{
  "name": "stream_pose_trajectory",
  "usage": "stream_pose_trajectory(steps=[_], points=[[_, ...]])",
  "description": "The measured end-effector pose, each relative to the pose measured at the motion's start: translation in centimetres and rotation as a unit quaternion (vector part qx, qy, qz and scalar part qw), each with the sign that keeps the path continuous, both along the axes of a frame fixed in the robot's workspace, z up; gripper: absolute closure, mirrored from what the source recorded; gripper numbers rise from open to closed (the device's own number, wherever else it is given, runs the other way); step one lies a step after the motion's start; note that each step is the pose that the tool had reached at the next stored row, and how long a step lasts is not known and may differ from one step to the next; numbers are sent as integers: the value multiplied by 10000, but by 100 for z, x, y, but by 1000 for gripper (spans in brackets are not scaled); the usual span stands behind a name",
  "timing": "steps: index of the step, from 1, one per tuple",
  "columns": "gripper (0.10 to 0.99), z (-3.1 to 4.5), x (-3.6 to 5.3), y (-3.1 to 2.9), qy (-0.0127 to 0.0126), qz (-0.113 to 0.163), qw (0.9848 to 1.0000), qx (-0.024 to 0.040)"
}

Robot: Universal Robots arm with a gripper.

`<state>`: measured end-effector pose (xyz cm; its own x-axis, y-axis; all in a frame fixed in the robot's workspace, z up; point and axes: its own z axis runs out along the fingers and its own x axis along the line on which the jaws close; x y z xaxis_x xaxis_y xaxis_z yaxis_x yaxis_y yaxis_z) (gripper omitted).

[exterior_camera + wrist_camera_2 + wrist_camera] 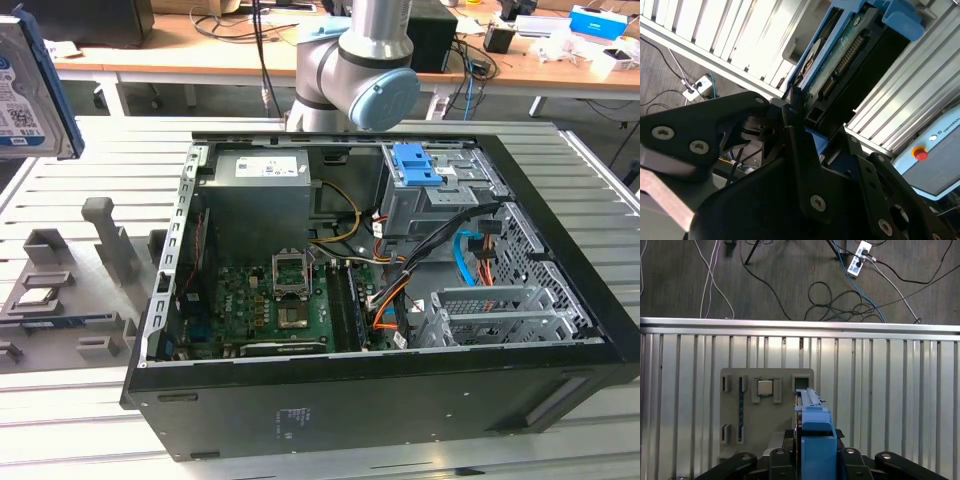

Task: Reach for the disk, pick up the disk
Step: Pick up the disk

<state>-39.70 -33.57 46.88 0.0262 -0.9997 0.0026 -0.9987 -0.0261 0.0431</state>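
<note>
Evidently end effector [815, 436] pinches disk [809, 399] edge-on above table [890, 390]; exterior view shows its label [14, 112]

The disk [30, 85] carries a barcoded white label [14, 120], and the grey pendant [940, 170] bears a line of lettering.

1. Setting: robotics lab or electronics workshop.
2. Slatted aluminium surface [80, 430] carrying an opened computer case [330, 420].
3. Industrial robot arm [365, 70] standing behind.
4. Wooden desks [180, 52] strewn with cables [225, 25], boxes [598, 22].
5. On the floor [680, 285]: power strip [858, 258], loose cords [840, 295].
</note>
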Motion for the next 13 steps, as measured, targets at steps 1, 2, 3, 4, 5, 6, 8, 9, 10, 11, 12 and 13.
stream_pose_trajectory(steps=[1,2,3,4,5,6,8,9,10,11,12,13], points=[[718,41,0,0,0,0,10000,0],[718,83,0,1,1,0,10000,0],[718,122,0,1,0,0,10000,0],[718,140,1,1,1,0,10000,-1],[718,159,1,1,1,0,10000,0],[718,180,1,1,1,0,10000,0],[718,226,1,2,2,0,10000,0],[718,273,1,2,2,0,10000,0],[718,304,1,3,2,0,10000,0],[718,331,2,3,2,0,10000,0],[718,351,2,4,3,0,10000,0],[718,384,2,4,3,0,10000,-1]])
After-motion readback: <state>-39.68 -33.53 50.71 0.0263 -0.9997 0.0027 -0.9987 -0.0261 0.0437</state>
